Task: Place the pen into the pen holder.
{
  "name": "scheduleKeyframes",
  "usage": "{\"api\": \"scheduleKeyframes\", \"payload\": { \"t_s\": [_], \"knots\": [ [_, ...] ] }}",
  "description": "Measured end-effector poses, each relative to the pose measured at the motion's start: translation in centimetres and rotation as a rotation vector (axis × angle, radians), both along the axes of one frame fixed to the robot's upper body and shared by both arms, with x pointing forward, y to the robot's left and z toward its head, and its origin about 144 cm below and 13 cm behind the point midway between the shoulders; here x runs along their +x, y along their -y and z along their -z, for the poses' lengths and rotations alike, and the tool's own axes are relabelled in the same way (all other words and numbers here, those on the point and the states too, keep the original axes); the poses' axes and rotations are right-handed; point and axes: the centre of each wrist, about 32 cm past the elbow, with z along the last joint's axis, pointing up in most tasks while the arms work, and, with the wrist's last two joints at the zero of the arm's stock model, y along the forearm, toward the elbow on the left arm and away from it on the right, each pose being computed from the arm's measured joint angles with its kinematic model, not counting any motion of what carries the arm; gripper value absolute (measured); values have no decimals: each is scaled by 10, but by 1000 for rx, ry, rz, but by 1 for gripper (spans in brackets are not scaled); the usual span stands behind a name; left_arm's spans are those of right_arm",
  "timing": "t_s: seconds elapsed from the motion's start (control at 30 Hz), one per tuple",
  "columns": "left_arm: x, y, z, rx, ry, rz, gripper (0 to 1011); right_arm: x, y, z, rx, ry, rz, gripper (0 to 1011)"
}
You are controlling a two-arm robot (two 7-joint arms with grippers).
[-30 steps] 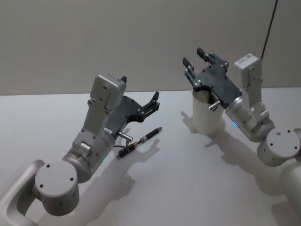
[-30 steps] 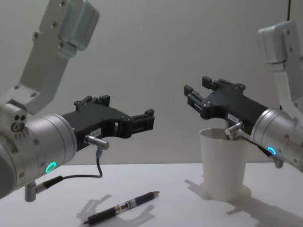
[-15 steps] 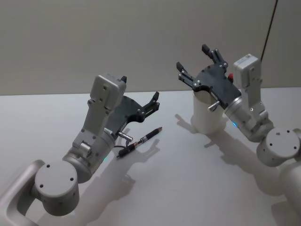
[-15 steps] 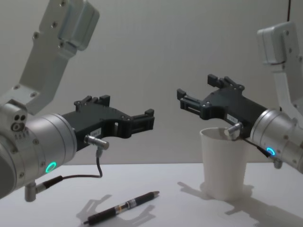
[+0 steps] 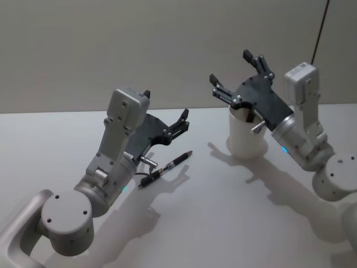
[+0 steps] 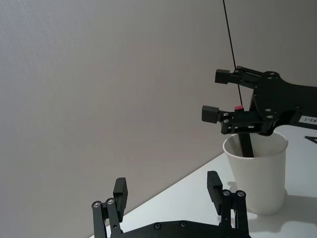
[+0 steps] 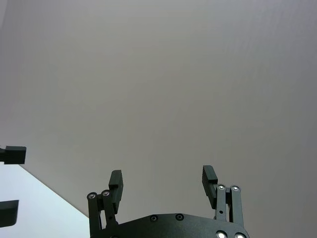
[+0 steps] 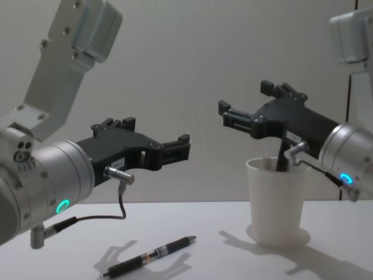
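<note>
A dark pen (image 6: 245, 147) with a red top stands inside the pen holder (image 5: 247, 140), a white paper cup (image 8: 277, 204) on the table's right side. My right gripper (image 5: 234, 71) hangs open just above the cup's rim (image 6: 255, 140), holding nothing. In the chest view the right gripper (image 8: 243, 98) sits over the cup with the dark pen (image 8: 282, 158) below it. Another dark pen (image 5: 167, 165) lies flat on the table left of the cup. Above that lying pen (image 8: 151, 255) my left gripper (image 5: 182, 120) hovers open and empty.
The white table (image 5: 223, 212) stretches bare toward the front. A plain grey wall (image 5: 167, 50) stands behind. A thin dark cable (image 5: 318, 33) hangs at the far right.
My right gripper spread its fingers wider and drew up and to the right over the cup. A dark pen now shows standing in the cup. The left arm has not moved.
</note>
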Motion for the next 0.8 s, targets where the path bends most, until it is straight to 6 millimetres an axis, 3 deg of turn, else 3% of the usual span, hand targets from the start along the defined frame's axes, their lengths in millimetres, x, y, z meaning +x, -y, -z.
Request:
{"api": "scheduleKeyframes", "payload": {
  "t_s": [0.5, 0.8],
  "knots": [
    [0, 0, 0, 0, 0, 0, 1001, -37, 18, -9, 32, 0, 54, 1001],
    [0, 0, 0, 0, 0, 0, 1001, -44, 22, -10, 41, -10, 70, 1001]
  ]
}}
